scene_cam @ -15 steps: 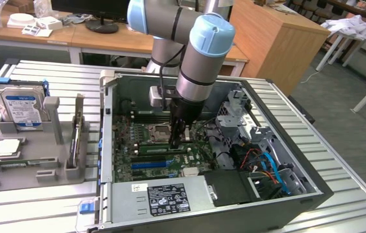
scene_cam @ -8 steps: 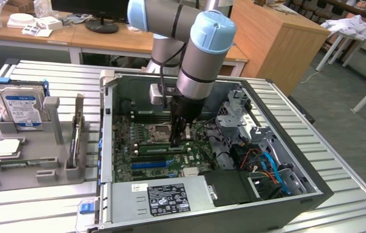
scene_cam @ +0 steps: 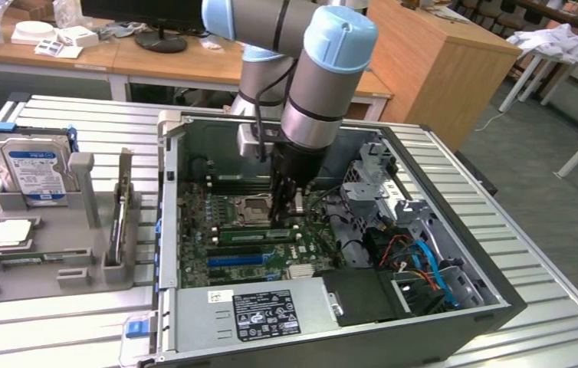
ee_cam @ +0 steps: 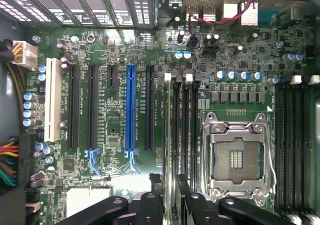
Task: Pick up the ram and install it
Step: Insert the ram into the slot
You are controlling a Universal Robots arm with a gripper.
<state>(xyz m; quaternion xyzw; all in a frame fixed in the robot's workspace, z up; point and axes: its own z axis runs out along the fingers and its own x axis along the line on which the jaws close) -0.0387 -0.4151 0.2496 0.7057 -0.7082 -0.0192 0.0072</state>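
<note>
The ram (scene_cam: 253,234) is a thin green stick standing edge-up along a memory slot beside the empty processor socket (scene_cam: 253,208) on the motherboard. In the wrist view the ram (ee_cam: 171,135) runs as a narrow strip down between my fingers. My gripper (scene_cam: 291,211) reaches down into the open computer case at the end of the stick on the exterior view's right. Seen from the wrist, the gripper (ee_cam: 169,187) is open, with one dark finger (ee_cam: 152,200) on each side of the stick. Whether the fingers touch the stick I cannot tell.
The case walls (scene_cam: 166,230) and a drive cage (scene_cam: 371,184) close in around the arm. Orange and blue cables (scene_cam: 422,264) lie at the exterior view's right. A grey fixture (scene_cam: 54,253) outside the case holds a hard drive (scene_cam: 35,169) and a square silver chip (scene_cam: 11,234).
</note>
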